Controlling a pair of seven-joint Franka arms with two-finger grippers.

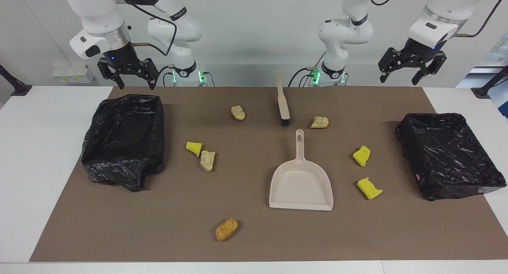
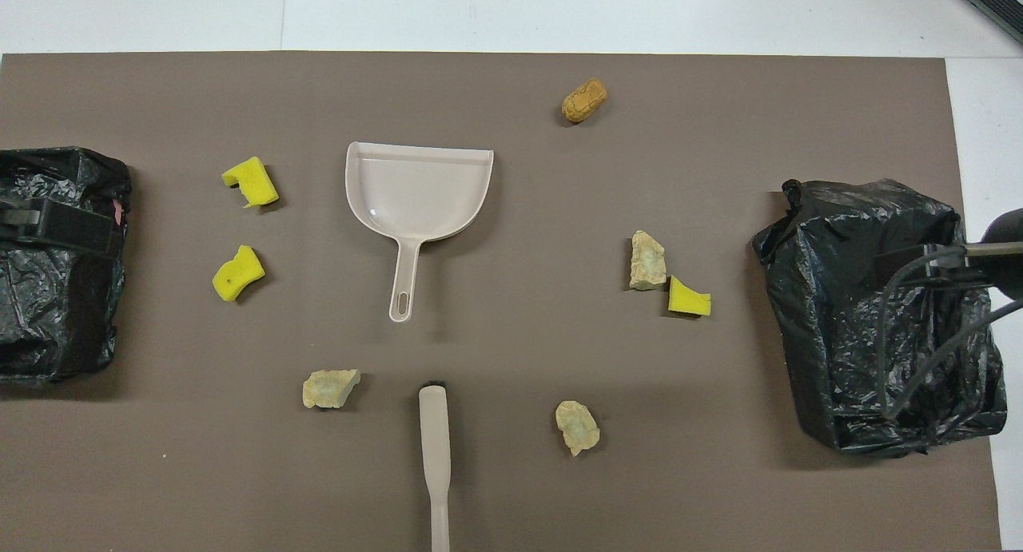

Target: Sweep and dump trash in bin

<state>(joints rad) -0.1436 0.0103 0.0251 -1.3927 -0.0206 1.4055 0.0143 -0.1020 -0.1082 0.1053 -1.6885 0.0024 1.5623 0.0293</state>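
Trash lies scattered on the brown mat: yellow sponge scraps and bread-like lumps, with an orange-brown lump farthest from the robots. The beige dustpan lies mid-mat, its handle pointing at the robots. Nearer to them lies the brush. One black-bagged bin sits at the right arm's end, another bin at the left arm's end. My right gripper hangs open and empty over its bin's near edge. My left gripper hangs open and empty, high over its bin.
The brown mat covers most of the white table. The right arm's cables hang over the bin at that end in the overhead view.
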